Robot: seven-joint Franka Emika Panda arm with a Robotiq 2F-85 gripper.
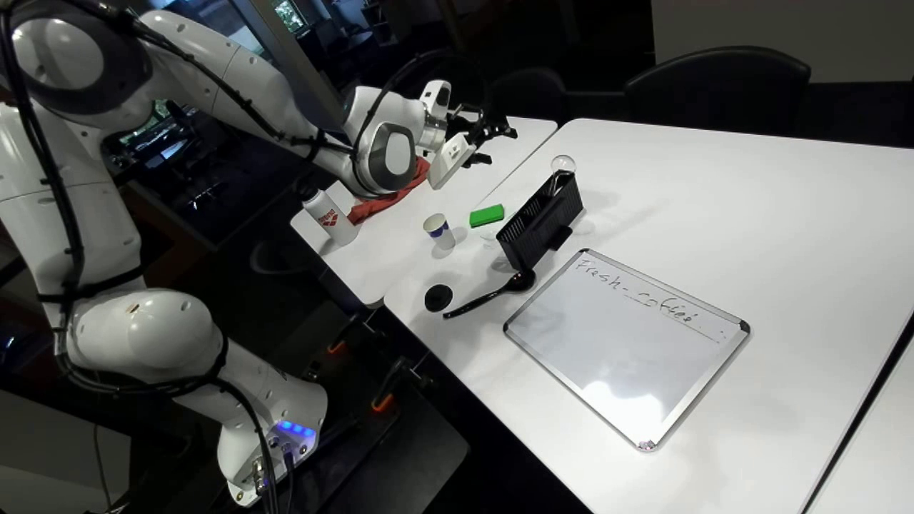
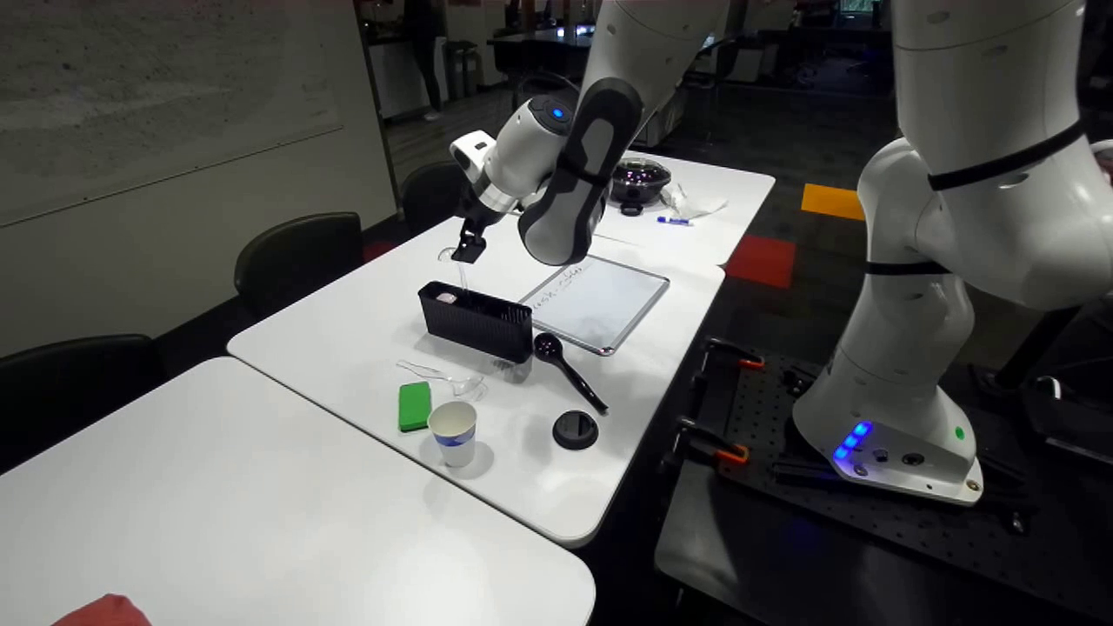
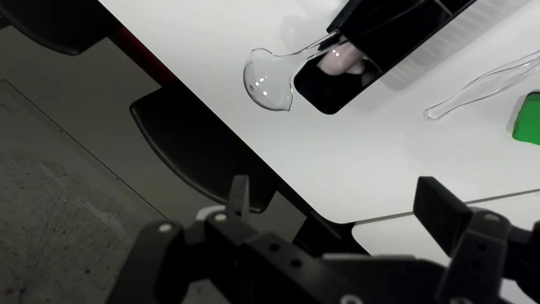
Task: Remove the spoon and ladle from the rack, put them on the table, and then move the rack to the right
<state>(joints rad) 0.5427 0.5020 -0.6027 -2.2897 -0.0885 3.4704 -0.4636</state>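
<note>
Hand (image 3: 333,198), jaws spread, is cropped by the wrist view's bottom edge; the top edge crops the rack (image 3: 392,38), whose interior obscures the lower handle of the clear spoon (image 3: 270,80).

2 exterior views slant down, sharing the table (image 1: 750,200); the nearer wrist view looks down past the fingers (image 3: 441,215).

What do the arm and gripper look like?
Arm: white, rounded links, dark grey joint covers with pale oval panels, black bands, black cables strapped along it; blue lights and a green dot on the base. Gripper: black jointed linkages, pale round pins, flat blocky fingertips.
</note>
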